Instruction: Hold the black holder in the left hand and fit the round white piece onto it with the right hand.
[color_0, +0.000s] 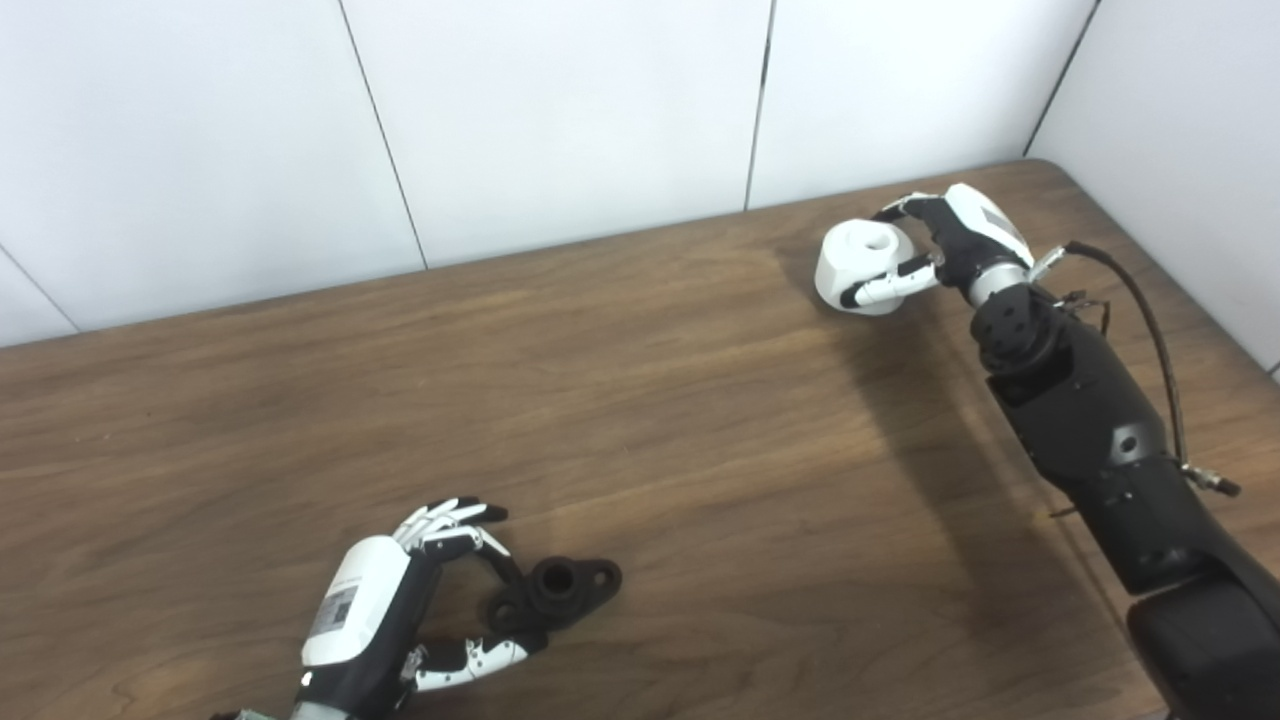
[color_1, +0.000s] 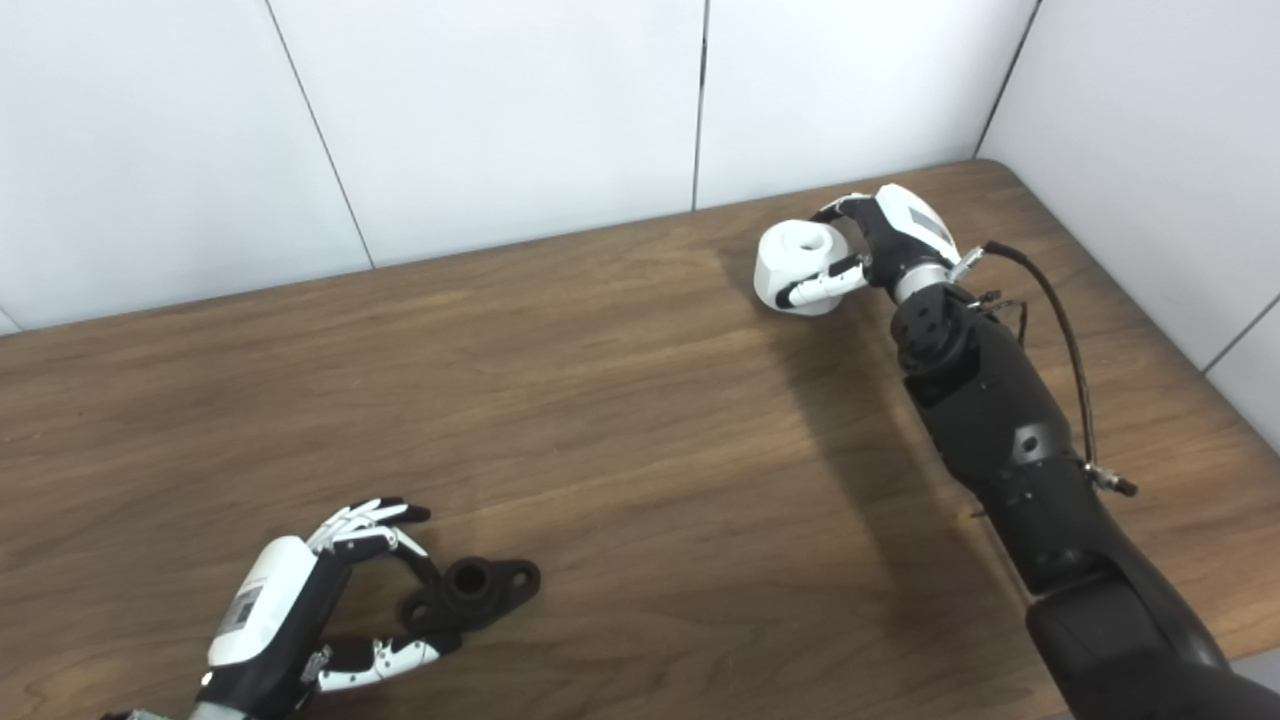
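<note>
While the left hand (color_0: 400, 590) is sitting low at the near-left of the dark wood-grain table (color_0: 640, 400), its fingers (color_0: 455, 518) are curling over the near end of the flat black plastic holder with a raised round hub (color_0: 555, 592). The thumb (color_0: 475, 660) is reaching in from the near side toward the same end. Fingers are partly spread, not clamped tight; contact looks made at the holder's left lobe, but I can't tell how firm the grip is. The holder is lying flat on the table, hub opening facing up, right lobe sticking out free toward the middle of the table.

The right hand (color_1: 880, 245) is working at the far-right of the table, near the white panelled wall (color_1: 500, 120). It is wrapping the round white plastic piece with a central hole (color_1: 800, 262): the thumb (color_1: 822, 283) is crossing the front of the piece, the fingers are reaching round the far side, mostly hidden behind it. The piece is tilting, hole facing up and a bit toward the wall. Can't tell whether it is touching the table or lifted just off it.

The two parts are well apart, holder near-left and white piece far-right. The black right forearm (color_1: 1010, 440) is running in from the bottom-right, with a black cable (color_1: 1065, 340) looping alongside the wrist.
</note>
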